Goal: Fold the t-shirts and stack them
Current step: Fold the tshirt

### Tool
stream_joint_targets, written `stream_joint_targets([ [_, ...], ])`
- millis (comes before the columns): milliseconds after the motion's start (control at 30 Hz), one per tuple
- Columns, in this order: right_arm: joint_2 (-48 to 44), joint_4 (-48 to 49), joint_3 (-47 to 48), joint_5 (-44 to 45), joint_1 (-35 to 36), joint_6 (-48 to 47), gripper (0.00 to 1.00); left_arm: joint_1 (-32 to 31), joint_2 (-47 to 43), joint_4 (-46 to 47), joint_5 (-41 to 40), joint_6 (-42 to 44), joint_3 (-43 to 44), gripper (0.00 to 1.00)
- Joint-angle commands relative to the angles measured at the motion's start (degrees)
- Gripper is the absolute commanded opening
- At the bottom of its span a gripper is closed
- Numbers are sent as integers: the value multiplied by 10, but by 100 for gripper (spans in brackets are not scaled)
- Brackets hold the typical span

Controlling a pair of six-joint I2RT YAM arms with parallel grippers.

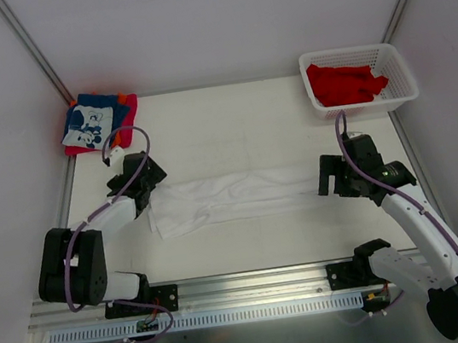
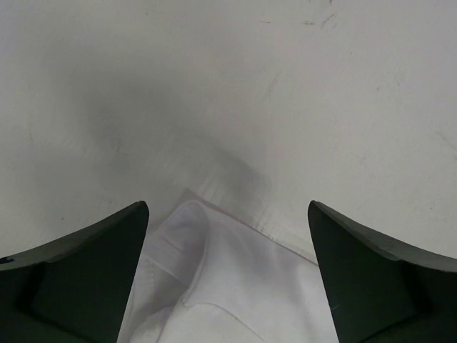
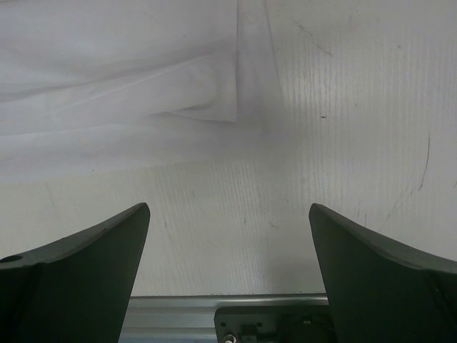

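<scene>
Left wrist view first: the left pincer (image 2: 227,214) gapes wide, its two dark fingers (image 2: 78,279) well apart and gripping nothing. Between them, low in the frame, lies a rumpled corner of the one white t-shirt (image 2: 228,286). Whether the fingers touch the cloth, I cannot tell.

On the other side, the right pincer (image 3: 228,209) is just as wide open and just as empty. It hangs over bare table (image 3: 343,143), with the shirt's folded end a little way beyond its fingertips.

From above, that single white shirt is stretched in a long, narrow band across the middle of the table, one end at each pincer. The two arms reach in from the near edge, one on each side.

At the far left corner sits one folded stack (image 1: 99,122), with a blue shirt bearing a white print on top, red beneath it and a bit of orange showing at the back edge. At the far right corner stands one white lattice basket (image 1: 396,69) with bright red cloth (image 1: 343,83) heaped inside. How many shirts are in that heap I cannot make out.
</scene>
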Motion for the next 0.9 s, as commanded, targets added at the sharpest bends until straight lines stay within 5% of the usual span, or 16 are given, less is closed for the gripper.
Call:
stream_joint_targets([
  [0, 3, 5, 4, -5, 2, -8, 100, 12, 18, 7, 21, 4, 30, 99],
  [200, 17, 18, 20, -27, 3, 1, 99, 12, -63, -22, 40, 15, 43, 99],
  [433, 159, 89, 84, -105, 3, 10, 99, -2, -244, -131, 79, -34, 25, 99],
  [567, 233, 146, 99, -127, 5, 18, 99, -2, -242, -143, 133, -67, -15, 86],
  [667, 312, 137, 149, -122, 5, 9, 81, -2, -234, -135, 147, -103, -50, 61],
  [700, 328, 135, 159, -124, 6, 7, 66, -3, -233, -127, 150, -108, -64, 46],
  [733, 343, 135, 168, -125, 5, 8, 37, -4, -229, -120, 154, -116, -70, 35],
  [867, 387, 143, 183, -125, 6, 20, 33, -5, -206, -109, 156, -122, -85, 18],
])
